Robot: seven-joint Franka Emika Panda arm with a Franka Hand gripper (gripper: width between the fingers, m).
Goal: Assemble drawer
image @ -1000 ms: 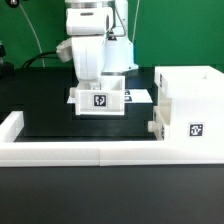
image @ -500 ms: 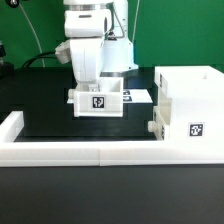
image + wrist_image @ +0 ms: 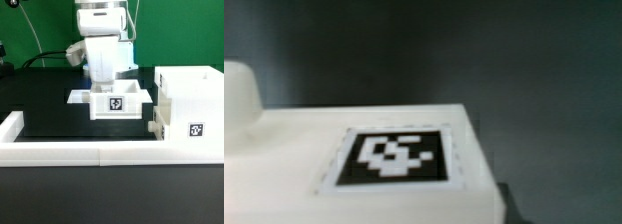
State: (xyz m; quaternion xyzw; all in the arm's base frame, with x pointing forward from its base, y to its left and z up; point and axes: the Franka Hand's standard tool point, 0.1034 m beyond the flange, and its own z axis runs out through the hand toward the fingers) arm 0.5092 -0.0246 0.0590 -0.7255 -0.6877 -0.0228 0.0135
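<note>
My gripper (image 3: 107,88) reaches down from above into a small white tray (image 3: 121,103) with a tag on its front face and is shut on it. The fingers are hidden by the tray's walls. The tray sits just to the exterior view's left of the large white shell (image 3: 190,95), with a clear gap between them. A second small tray with a knob (image 3: 153,130) sits in the shell's lower opening. The wrist view shows only the held tray's tagged face (image 3: 397,155) and a rounded white knob (image 3: 235,95), close up. The jaws do not show there.
Long low white border blocks run along the front (image 3: 80,152) and the exterior view's left (image 3: 12,128) of the black table. The marker board (image 3: 76,97) lies flat behind the held tray. Black equipment stands at the back left.
The gripper and the small tray in it have moved to the exterior view's right, from the middle of the table to a little short of the shell. The shell has not moved.
</note>
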